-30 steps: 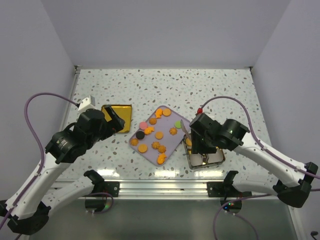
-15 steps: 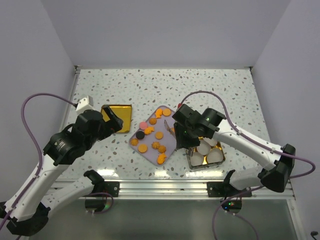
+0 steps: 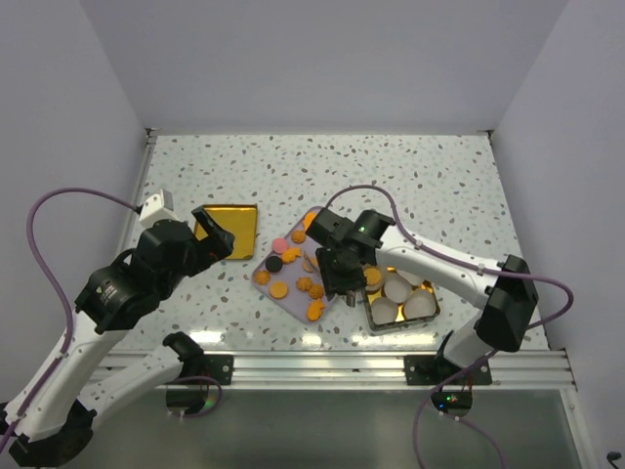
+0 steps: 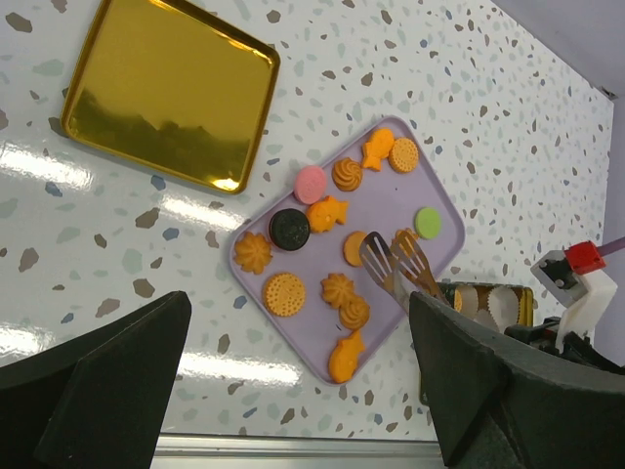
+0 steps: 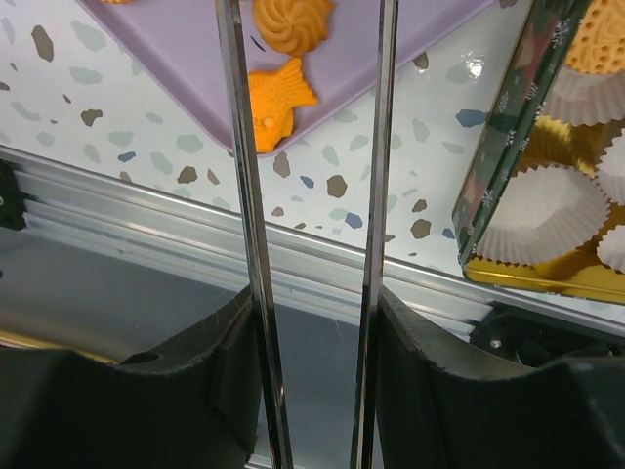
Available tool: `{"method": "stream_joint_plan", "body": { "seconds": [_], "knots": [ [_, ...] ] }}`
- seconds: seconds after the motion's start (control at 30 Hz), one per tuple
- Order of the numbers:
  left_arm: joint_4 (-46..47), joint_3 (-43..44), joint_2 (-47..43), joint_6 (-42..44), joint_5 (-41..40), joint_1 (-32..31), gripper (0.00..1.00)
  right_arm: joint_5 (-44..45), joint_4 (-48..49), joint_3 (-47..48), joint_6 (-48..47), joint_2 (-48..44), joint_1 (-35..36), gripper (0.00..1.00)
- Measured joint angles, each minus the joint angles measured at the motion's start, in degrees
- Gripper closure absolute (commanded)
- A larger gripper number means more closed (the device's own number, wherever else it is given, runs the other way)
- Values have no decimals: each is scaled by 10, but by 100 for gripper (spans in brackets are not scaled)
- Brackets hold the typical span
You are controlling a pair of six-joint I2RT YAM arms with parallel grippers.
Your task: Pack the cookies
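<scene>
Several cookies (image 3: 280, 289), mostly orange with a pink, a green and a black one (image 4: 289, 228), lie on a lilac tray (image 4: 311, 262). My right gripper (image 3: 342, 283) is over the tray's right end, shut on metal tongs (image 5: 244, 195). The tongs' spread tips (image 4: 391, 259) are among the orange cookies; nothing shows between them. A fish-shaped cookie (image 5: 269, 103) lies by the tong blades. My left gripper (image 3: 210, 234) is open and empty, above the table left of the tray.
An open tin (image 3: 430, 315) right of the tray holds white paper cups (image 3: 397, 290) and an orange cookie (image 3: 373, 277). A gold lid (image 3: 239, 223) lies left of the tray. The table's metal front rail (image 5: 195, 244) runs close below the tray and tin.
My right arm has swung left, from over the tin to over the tray, uncovering the tin and its paper cups. The left arm has drifted slightly left.
</scene>
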Motion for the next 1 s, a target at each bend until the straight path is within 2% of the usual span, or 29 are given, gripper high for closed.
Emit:
{"method": "stream_joint_plan", "body": {
  "seconds": [0.57, 1.0],
  "knots": [
    [-9, 0, -6, 15, -15, 0, 0, -4, -2, 44, -5, 82, 19, 55],
    [-10, -1, -13, 32, -29, 0, 0, 24, -53, 91, -4, 111, 26, 55]
  ]
}}
